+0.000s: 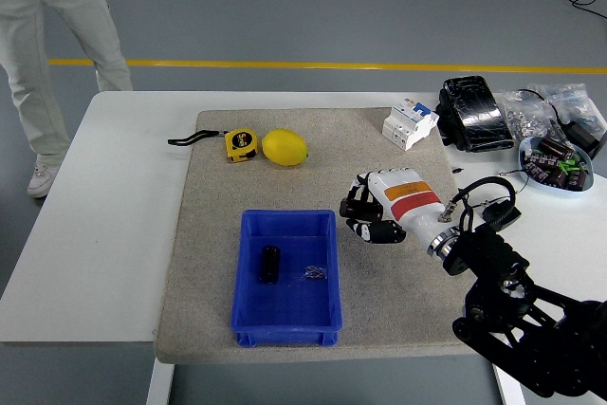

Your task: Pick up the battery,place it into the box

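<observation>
On the grey mat (218, 263) that covers the middle of the white table (114, 225), a blue box (248, 305) sits near the front edge, and a dark cylinder already lies on its floor, beside a small glinting scrap too fine to identify. Just right of the box's upper corner hovers the right hand (372, 218), white-backed with black fingers (358, 208) curled inward; whether they close on something or on nothing cannot be told, since the palm faces away from the camera. Its position beside the rim suits carrying an item in. A yellow tape measure (241, 144) and a lemon (285, 147) lie together at the mat's far side, well apart from the box, likely as distractors. At the right, a bowl (580, 183) holds many small dark cells, apparently the supply. A person's legs (57, 54) show at the far left corner, cut off above. No left arm appears.
</observation>
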You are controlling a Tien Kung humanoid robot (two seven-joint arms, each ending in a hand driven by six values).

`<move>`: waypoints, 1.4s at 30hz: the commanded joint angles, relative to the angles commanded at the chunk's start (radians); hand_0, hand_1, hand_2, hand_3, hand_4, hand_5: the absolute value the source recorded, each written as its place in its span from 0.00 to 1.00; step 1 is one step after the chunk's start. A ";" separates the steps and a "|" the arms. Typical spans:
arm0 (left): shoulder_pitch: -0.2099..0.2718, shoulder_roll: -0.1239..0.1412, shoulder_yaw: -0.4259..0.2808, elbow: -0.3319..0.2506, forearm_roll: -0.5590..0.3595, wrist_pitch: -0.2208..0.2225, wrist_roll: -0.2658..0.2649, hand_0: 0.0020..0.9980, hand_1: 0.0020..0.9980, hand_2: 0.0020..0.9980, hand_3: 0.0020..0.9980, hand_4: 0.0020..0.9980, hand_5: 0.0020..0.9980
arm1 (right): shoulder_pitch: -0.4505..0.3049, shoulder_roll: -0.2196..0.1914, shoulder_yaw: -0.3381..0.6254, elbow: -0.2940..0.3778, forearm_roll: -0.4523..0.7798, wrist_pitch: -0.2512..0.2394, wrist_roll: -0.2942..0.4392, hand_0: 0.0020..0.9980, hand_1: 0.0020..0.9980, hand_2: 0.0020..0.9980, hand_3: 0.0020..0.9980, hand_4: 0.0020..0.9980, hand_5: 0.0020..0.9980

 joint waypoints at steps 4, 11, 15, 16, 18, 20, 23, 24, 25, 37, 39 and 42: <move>0.001 0.001 -0.003 0.000 0.004 -0.002 0.001 0.72 0.68 0.74 0.68 0.71 0.67 | 0.002 0.004 -0.010 0.039 -0.018 0.005 -0.009 0.26 0.39 0.46 0.50 0.78 0.18; 0.002 0.003 -0.004 -0.001 0.007 -0.005 0.000 0.72 0.68 0.74 0.68 0.71 0.67 | 0.008 0.015 -0.043 0.104 -0.047 0.014 -0.023 0.25 0.39 0.46 0.50 0.78 0.18; 0.001 0.004 -0.004 -0.001 0.008 -0.006 0.000 0.72 0.68 0.73 0.68 0.71 0.68 | 0.016 0.022 -0.076 0.144 -0.058 0.021 -0.031 0.25 0.39 0.46 0.51 0.78 0.18; 0.001 0.004 -0.004 -0.001 0.008 -0.006 -0.001 0.72 0.68 0.73 0.68 0.71 0.68 | 0.019 0.024 -0.086 0.153 -0.059 0.022 -0.032 0.25 0.39 0.46 0.51 0.78 0.18; 0.000 0.005 -0.003 -0.001 0.007 -0.007 -0.001 0.72 0.68 0.73 0.68 0.71 0.68 | 0.029 0.025 -0.109 0.167 -0.050 0.022 -0.033 0.25 0.39 0.46 0.51 0.78 0.18; -0.002 0.005 -0.003 -0.001 0.007 -0.008 -0.002 0.72 0.67 0.73 0.68 0.72 0.68 | 0.041 0.026 -0.132 0.177 -0.041 0.026 -0.033 0.26 0.40 0.47 0.51 0.77 0.18; -0.003 0.006 -0.004 0.000 0.008 -0.008 -0.004 0.72 0.67 0.73 0.68 0.72 0.68 | 0.057 0.028 -0.160 0.185 -0.034 0.044 -0.039 0.26 0.40 0.47 0.51 0.77 0.18; -0.003 0.007 -0.003 0.000 0.008 -0.008 -0.005 0.72 0.67 0.73 0.68 0.72 0.68 | 0.063 0.029 -0.169 0.185 -0.028 0.053 -0.041 0.26 0.40 0.47 0.51 0.77 0.18; -0.004 0.007 -0.003 0.000 0.007 -0.008 -0.005 0.72 0.67 0.73 0.68 0.72 0.68 | 0.067 0.031 -0.175 0.184 -0.024 0.058 -0.041 0.26 0.40 0.47 0.51 0.77 0.18; -0.006 0.008 0.001 0.000 0.001 -0.008 -0.013 0.72 0.67 0.73 0.68 0.71 0.68 | 0.090 0.046 -0.192 0.184 0.000 0.118 -0.036 0.31 0.44 0.52 0.57 0.86 0.28; -0.006 0.008 0.000 0.000 0.002 -0.009 -0.013 0.72 0.66 0.73 0.68 0.71 0.68 | 0.091 0.047 -0.194 0.185 0.002 0.124 -0.034 0.31 0.45 0.54 0.60 0.90 0.30; -0.005 0.008 -0.003 0.000 0.006 -0.012 -0.013 0.72 0.66 0.73 0.68 0.71 0.68 | 0.093 0.049 -0.196 0.186 0.003 0.128 -0.031 0.31 0.45 0.54 0.60 0.90 0.30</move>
